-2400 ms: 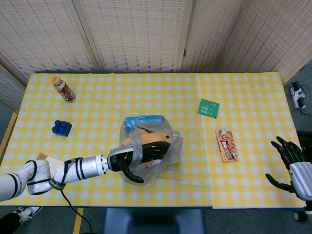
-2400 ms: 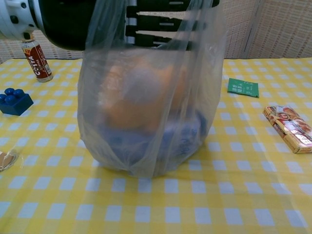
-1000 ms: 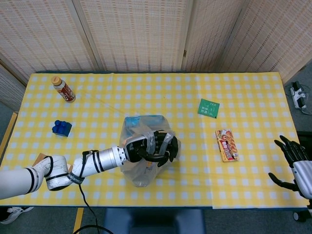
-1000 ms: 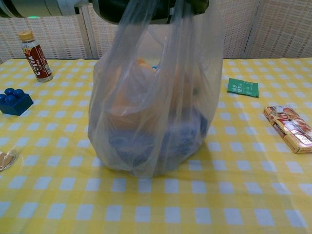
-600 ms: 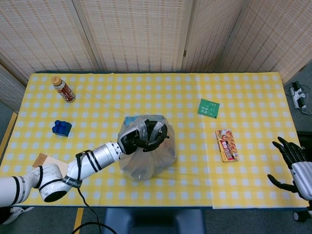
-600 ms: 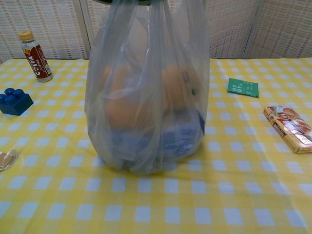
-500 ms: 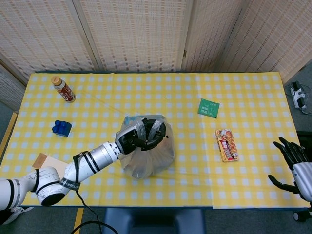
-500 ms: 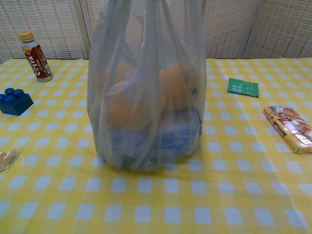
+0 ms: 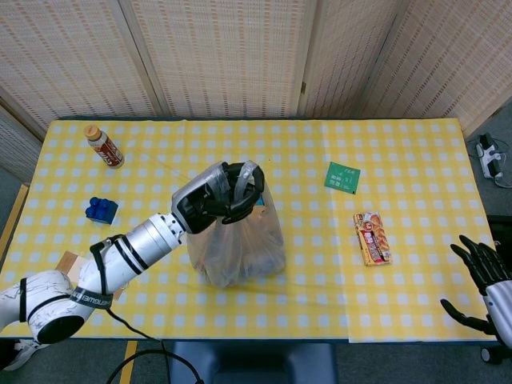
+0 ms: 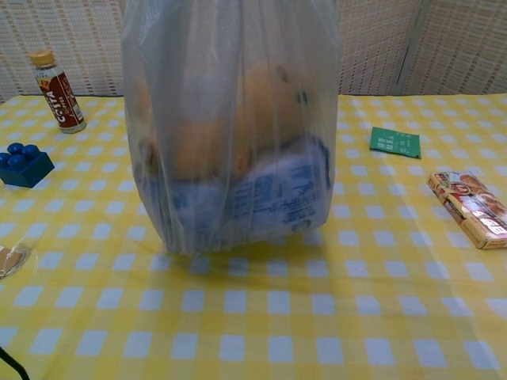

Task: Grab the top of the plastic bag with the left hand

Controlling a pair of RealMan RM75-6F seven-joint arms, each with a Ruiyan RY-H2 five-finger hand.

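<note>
A clear plastic bag (image 9: 240,240) (image 10: 230,134) stands near the middle of the yellow checked table, with orange items and a blue-printed packet inside. My left hand (image 9: 214,202) grips the gathered top of the bag, fingers wrapped around the handles. In the chest view the bag's bottom hangs slightly off the cloth and the left hand is out of frame above. My right hand (image 9: 484,282) is at the table's right front corner, fingers spread, holding nothing.
A brown drink bottle (image 9: 103,146) (image 10: 58,91) stands at the back left. A blue toy brick (image 9: 101,210) (image 10: 24,164) lies left of the bag. A green card (image 9: 342,177) (image 10: 394,142) and a snack box (image 9: 372,238) (image 10: 470,207) lie to the right.
My left hand closed on the bag's top and rose, pulling the bag taut and upward; its bottom now lifts from the table. The right hand barely moved.
</note>
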